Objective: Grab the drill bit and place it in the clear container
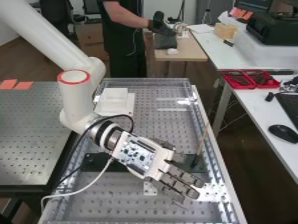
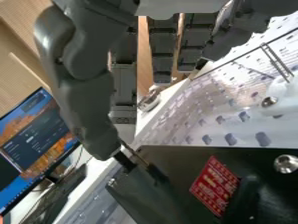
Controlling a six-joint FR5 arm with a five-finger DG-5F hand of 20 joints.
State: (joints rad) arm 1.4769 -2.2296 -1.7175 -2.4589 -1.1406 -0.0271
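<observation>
perforated bench (image 1: 110, 200) under everything. dark plate (image 1: 95, 163) on it, partly beneath my hand (image 1: 141, 154). hand's open: fingers extended, nothing gripped. white block (image 1: 115, 95) farther up the bench. red label (image 2: 214, 186) on the plate. thin drill bit (image 2: 138, 157) slants by my thumb tip, can't tell if touching.

Hangs over the perforated surface (image 1: 110, 197) with fingers (image 1: 178, 185) extended toward a white bracket (image 1: 215, 192). Includes a white block (image 1: 114, 95) farther back, plus red trays (image 1: 238, 80) and a black mouse (image 1: 284, 133) on a white surface (image 1: 256, 103).
</observation>
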